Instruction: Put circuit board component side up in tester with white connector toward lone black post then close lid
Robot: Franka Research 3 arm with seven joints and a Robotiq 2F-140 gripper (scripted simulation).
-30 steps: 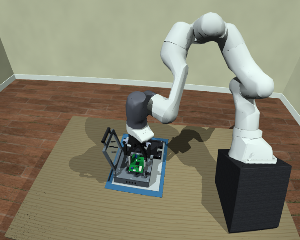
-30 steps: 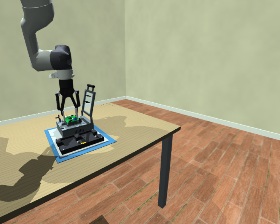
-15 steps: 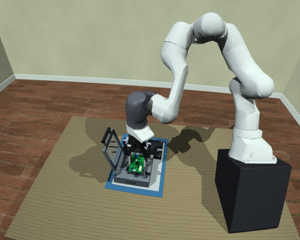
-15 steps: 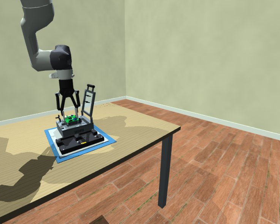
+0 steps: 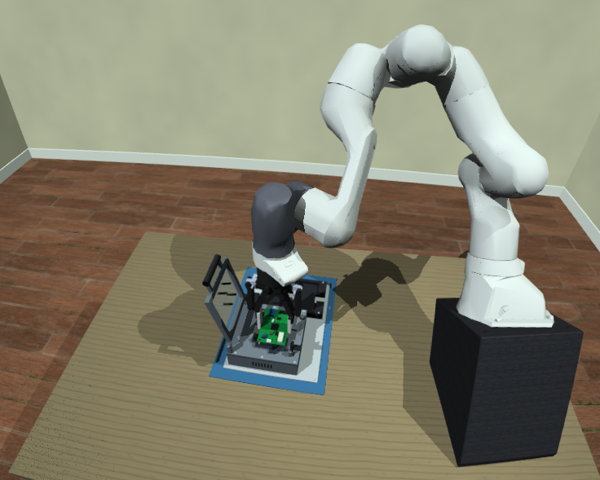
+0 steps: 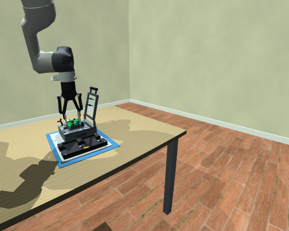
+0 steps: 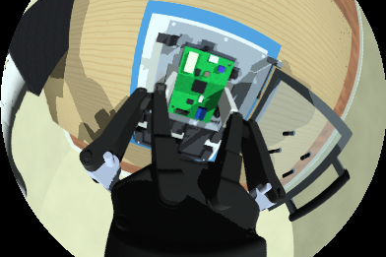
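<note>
The green circuit board (image 5: 272,330) (image 6: 72,123) (image 7: 199,84) sits component side up on top of the grey tester (image 5: 266,363) (image 6: 77,133) (image 7: 248,71). In the wrist view its white connector (image 7: 192,59) is at the far end. My gripper (image 5: 275,314) (image 6: 72,120) (image 7: 198,87) points straight down over the tester. Its fingers stand against the board's two long edges and are shut on it. The tester's lid (image 5: 211,273) (image 6: 93,88) (image 7: 321,195) stands open and upright beside the board. The pins and the board's holes are too small to make out.
The empty black tray (image 5: 319,292) (image 6: 80,146) lies next to the tester on the blue mat (image 5: 268,380) (image 6: 93,153) (image 7: 154,10). The robot's black pedestal (image 5: 500,378) stands at the table's right side. The table edge (image 6: 134,151) is close to the mat.
</note>
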